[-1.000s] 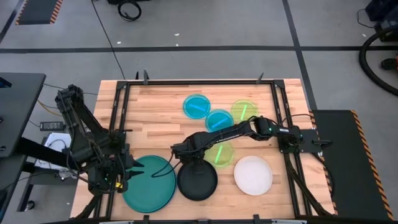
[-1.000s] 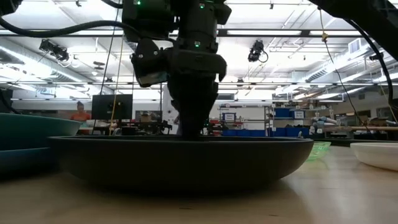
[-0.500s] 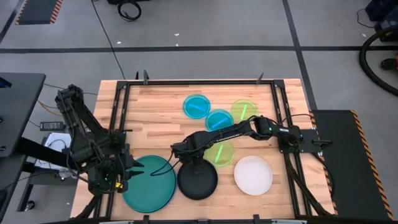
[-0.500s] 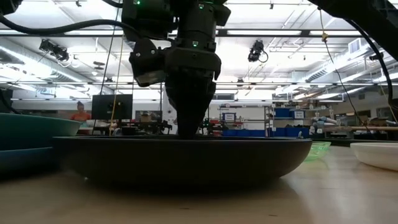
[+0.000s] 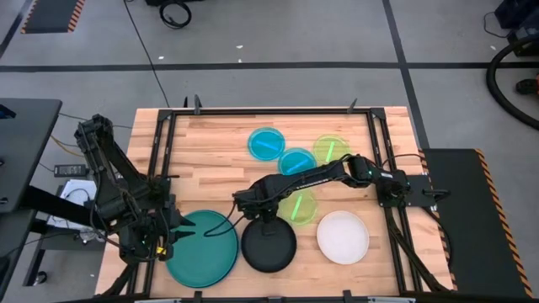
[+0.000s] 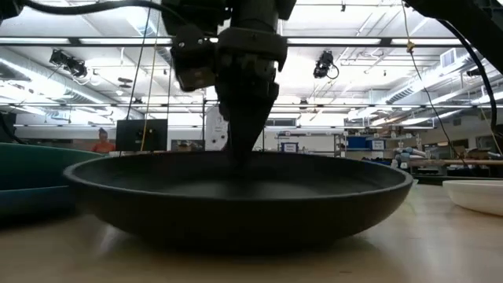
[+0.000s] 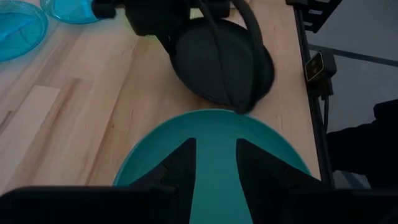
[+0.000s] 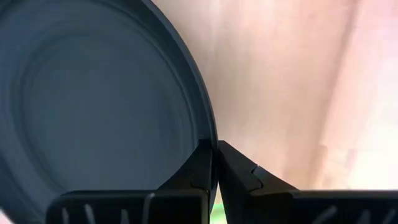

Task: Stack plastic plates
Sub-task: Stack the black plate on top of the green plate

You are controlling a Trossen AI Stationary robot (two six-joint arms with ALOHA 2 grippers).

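Observation:
The black plate (image 5: 269, 246) lies near the table's near edge, between the teal plate (image 5: 202, 249) and the white plate (image 5: 343, 236). My right gripper (image 5: 259, 220) reaches across from the right and is shut on the black plate's far rim. My left gripper (image 5: 185, 225) stands open over the teal plate's far left part; it does not touch the plate. In the low view a darker rim (image 6: 23, 200) shows beneath the teal plate (image 6: 35, 161). Two cyan plates (image 5: 267, 143) (image 5: 296, 162) and two lime plates (image 5: 331, 149) (image 5: 296, 206) lie flat farther back. My right gripper pinches the black plate's far rim (image 8: 210, 134), one finger inside the plate and one outside. The fingers (image 6: 245, 134) come from above, pointing down. The plate is tilted, far rim raised, with its underside (image 6: 236, 240) on the table.
A black metal frame (image 5: 383, 168) borders the wooden table on the left, far and right sides. Bare wood lies to the far left (image 5: 202, 151). The right arm (image 5: 320, 177) stretches low over the lime and cyan plates. A person (image 6: 100, 145) shows far off in the room.
My right gripper has risen a little with the black plate's far rim. The plate has tipped toward the near edge, so its inside now shows in the low view, while its underside has stayed on the table.

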